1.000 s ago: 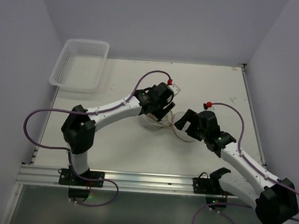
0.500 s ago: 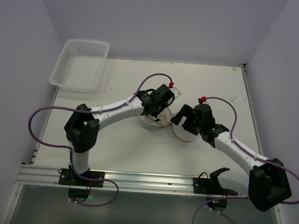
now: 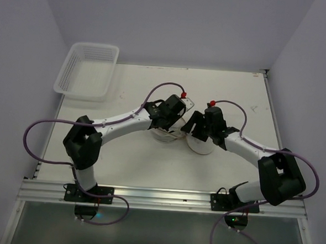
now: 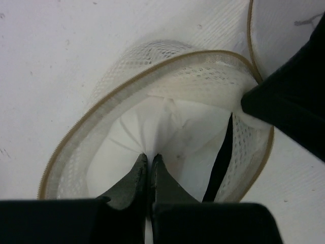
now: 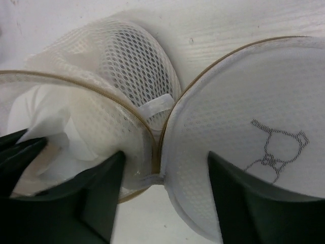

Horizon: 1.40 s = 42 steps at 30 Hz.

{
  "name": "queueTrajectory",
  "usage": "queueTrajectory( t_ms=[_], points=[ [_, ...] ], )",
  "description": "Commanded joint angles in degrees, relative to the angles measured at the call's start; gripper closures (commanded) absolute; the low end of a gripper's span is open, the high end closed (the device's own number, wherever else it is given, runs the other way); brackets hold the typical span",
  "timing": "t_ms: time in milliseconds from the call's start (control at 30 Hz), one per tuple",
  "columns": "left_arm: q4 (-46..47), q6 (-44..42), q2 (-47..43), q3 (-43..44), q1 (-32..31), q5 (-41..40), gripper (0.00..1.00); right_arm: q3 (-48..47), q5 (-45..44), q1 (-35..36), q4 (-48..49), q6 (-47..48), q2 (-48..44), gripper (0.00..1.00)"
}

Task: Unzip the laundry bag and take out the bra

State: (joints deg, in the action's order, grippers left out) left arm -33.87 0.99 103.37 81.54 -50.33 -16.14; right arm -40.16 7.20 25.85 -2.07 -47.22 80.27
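Plainly, at the middle of the desk (image 3: 121,169) the laundry bag (image 4: 127,86) lies unzipped, with our left tool (image 4: 149,160) on the bra (image 4: 177,127) inside it.

We see the white desk carrying a lattice basket (image 3: 66,74) at its far left corner, well apart from the bag. The bag sits open-mouthed, its tan zip (image 4: 91,109) running bare round the rim. Its round lid (image 5: 238,101) is folded out flat toward the right edge of the desk, joined to the bag at one side, with the small black bra icon (image 5: 277,147) facing up. White bra cloth fills the bag. Our left tool reaches down into the mouth, its fingers closed almost together on a gathered fold of that cloth. Our right tool (image 5: 165,155) stands spread wide astride the seam where lid meets bag, one finger against the bag's mesh wall, gripping nothing.
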Motion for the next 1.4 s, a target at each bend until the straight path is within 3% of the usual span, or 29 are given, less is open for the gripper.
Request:
queueTrajectory(
  t_ms=[0, 67, 100, 133, 233, 600, 867, 1033, 1200, 1367],
  points=[
    [4.5, 1.0, -6.4, -1.6, -0.2, 2.5, 1.0, -0.5, 1.5, -0.2, 3.5, 0.0, 0.8, 0.47],
    [5.6, 1.9, -9.2, -3.0, 0.0, 3.2, 1.0, 0.1, 1.0, -0.2, 3.7, 0.2, 0.4, 0.63],
    [6.9, 2.3, -10.2, -3.7, 0.5, 3.8, 1.0, 0.5, 0.9, -0.2, 3.6, 0.2, 0.2, 0.79],
    [7.5, 3.3, -11.1, -4.2, 0.9, 4.8, 1.0, 0.8, 0.8, -0.2, 3.6, 0.4, 0.1, 0.87],
    [11.6, 6.0, -15.2, -7.0, 3.1, 9.8, 1.0, 1.2, 0.0, -0.2, 3.5, 1.2, -0.6, 1.0],
    [32.8, 20.1, -26.5, -10.7, 14.3, 33.7, 1.0, 0.5, -0.4, -0.1, 2.9, 3.3, -2.2, 1.0],
    [45.2, 31.9, -26.7, -5.4, 18.1, 40.6, 1.0, -0.4, -0.7, -0.2, 2.2, 4.2, -2.6, 1.0],
    [59.6, 43.7, -25.9, -11.0, 18.5, 44.3, 1.0, -1.7, -1.1, -0.1, 0.8, 4.9, -3.3, 1.0],
    [53.5, 41.9, -26.9, -8.3, 25.9, 38.3, 1.0, -1.9, -1.1, -0.1, 0.0, 5.6, -3.4, 1.0],
    [40.9, 30.4, -26.5, 5.1, 32.1, 30.7, 1.0, -1.1, -0.5, -0.1, 0.0, 6.1, -3.9, 1.0]
  ],
)
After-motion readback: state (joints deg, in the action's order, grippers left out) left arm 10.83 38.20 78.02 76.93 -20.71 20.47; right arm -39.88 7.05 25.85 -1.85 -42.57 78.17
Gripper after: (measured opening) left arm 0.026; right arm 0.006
